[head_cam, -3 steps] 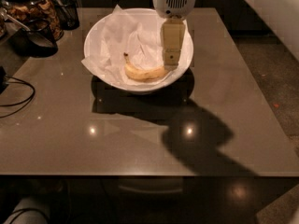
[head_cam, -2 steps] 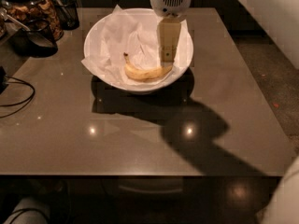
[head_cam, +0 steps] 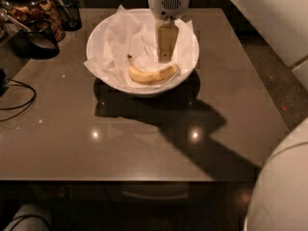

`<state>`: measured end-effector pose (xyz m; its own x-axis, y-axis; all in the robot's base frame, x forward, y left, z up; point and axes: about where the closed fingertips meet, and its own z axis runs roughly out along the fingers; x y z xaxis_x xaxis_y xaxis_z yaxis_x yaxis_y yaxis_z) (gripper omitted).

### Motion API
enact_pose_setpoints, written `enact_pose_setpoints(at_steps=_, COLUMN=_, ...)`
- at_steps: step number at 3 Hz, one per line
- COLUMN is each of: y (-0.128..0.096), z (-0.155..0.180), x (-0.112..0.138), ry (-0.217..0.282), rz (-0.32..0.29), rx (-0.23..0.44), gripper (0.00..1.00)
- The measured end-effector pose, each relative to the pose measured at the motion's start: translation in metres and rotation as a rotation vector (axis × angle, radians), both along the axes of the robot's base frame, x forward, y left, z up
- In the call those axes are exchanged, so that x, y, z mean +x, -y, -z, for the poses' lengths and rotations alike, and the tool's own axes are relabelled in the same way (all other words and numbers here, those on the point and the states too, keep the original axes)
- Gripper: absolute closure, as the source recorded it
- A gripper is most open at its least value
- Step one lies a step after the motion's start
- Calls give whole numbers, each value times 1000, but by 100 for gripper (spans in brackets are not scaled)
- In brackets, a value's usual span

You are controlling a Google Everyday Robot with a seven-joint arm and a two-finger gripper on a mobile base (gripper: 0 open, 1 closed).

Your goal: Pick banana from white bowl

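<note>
Banana [head_cam: 153, 74] lies on its side in the white bowl [head_cam: 144, 90], on the crumpled white paper [head_cam: 120, 42] that lines it, toward the front of the bowl; its dark stem tip points up and to the left and its curve sags toward the near rim. The hand [head_cam: 165, 57] hangs over the bowl from above, a pale tan piece below a white round housing [head_cam: 168, 1] with a small grille, and its lower end sits just above and behind the right end of the banana. Whether it touches the fruit cannot be told from this angle, nor can I tell how far the hand is spread; the banana rests on the paper and looks not yet lifted. The paper spills over the bowl's left rim and sticks up at the back. The bowl stands on the far half of a dark, glossy table [head_cam: 120, 143], which throws back two small spots of light and carries the broad shadow [head_cam: 192, 129] of bowl and arm running toward the right front. At the table's far left corner stand a glass jar [head_cam: 38, 8] of brownish snacks and a dark cup [head_cam: 36, 37], well apart from the bowl, and a black cable [head_cam: 21, 97] loops along the left edge. A white rounded shape [head_cam: 284, 186] fills the lower right corner
</note>
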<state>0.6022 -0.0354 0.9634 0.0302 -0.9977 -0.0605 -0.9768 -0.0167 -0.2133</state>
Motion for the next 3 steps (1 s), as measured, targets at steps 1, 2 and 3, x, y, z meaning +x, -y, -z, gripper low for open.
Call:
enact_pose_setpoints(at_steps=1, y=-6, z=11, x=2, ry=-27, rz=-14, rx=-6, gripper=51)
enact_pose_setpoints(at_steps=2, y=-11, z=28, x=2, ry=-62, rz=-27, rx=-25, gripper=53)
enact_pose_setpoints(at_steps=3, y=-15, z=41, x=3, ry=-90, rz=-37, rx=-40, gripper=52)
